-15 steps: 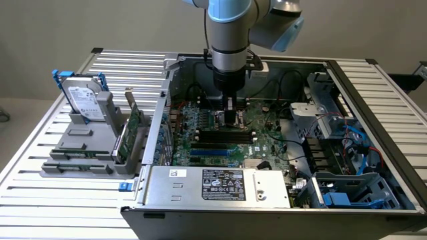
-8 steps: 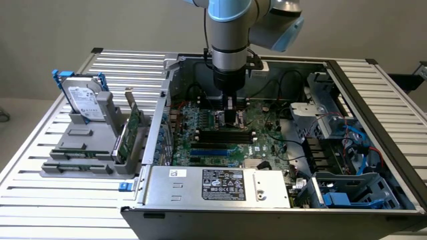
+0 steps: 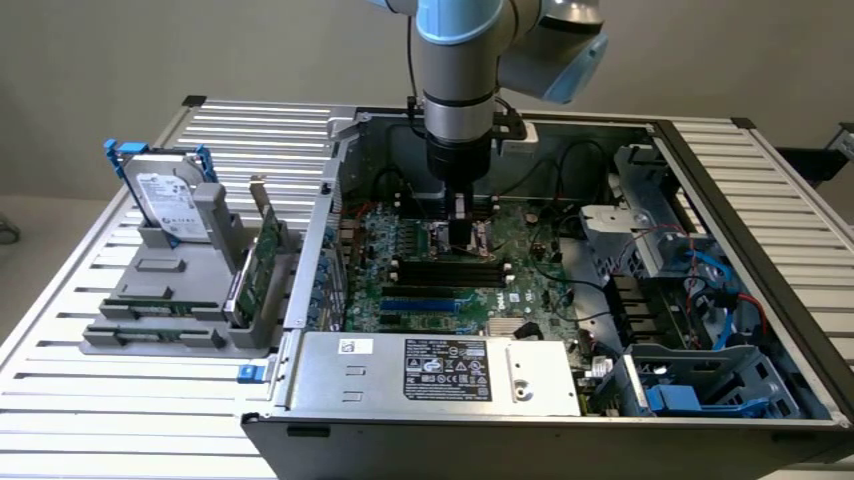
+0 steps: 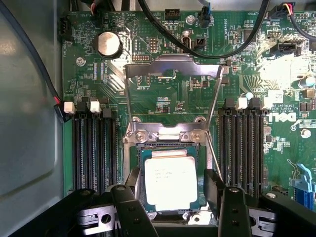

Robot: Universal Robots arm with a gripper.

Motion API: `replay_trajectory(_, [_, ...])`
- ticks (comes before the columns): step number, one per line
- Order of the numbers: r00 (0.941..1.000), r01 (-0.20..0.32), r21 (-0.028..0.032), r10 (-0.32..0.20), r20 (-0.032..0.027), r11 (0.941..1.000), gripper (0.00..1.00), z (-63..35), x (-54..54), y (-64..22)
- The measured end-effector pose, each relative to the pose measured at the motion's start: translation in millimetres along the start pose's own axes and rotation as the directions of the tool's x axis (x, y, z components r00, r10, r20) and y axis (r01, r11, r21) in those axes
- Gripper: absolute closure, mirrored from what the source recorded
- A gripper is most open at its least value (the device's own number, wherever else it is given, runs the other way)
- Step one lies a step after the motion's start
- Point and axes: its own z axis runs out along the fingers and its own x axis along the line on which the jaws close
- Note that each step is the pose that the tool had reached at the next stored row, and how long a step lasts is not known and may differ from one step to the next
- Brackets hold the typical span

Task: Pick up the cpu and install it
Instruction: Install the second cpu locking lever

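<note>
The tool [image 4: 173, 181] is closest, its two black fingers [image 4: 132, 183] spread wide and standing either side of the cpu [image 4: 170, 181] without clearly pinching it. A sliver of gap shows on at least one side.

The cpu lies flat in the socket [image 4: 165, 136], about mid-board on the green motherboard [image 4: 89, 79], between two banks of black memory slots [image 4: 94, 148].

It looks light, thin and perfectly rigid: a square of green substrate under a pale, brushed-metal lid with rounded corners and faint printing. The lid looks smooth and likely slippery, and the underside and the socket contacts are delicate, so I'd take it only by two opposite edges, level, with gentle pressure.

The socket's shiny steel load frame [image 4: 173, 66] is swung up and open, and its thin wire lever [image 4: 213, 111] is raised beside it. Farther out are a round coin battery [image 4: 108, 43] and looping black cables [image 4: 217, 53].
</note>
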Motion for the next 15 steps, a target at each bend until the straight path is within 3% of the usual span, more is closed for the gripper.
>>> replay_trajectory(4, [0.9999, -0.010, 0.0006, 0.010, -0.0106, 1.0000, 0.37, 0.0, 0.0, 0.0])
replay_trajectory(11, [0.9985, -0.039, 0.0027, 0.040, -0.0382, 0.9992, 0.37, 0.0, 0.0, 0.0])
replay_trajectory(15, [0.9982, -0.044, 0.0027, 0.044, -0.0403, 0.9990, 0.37, 0.1, 0.0, 0.1])
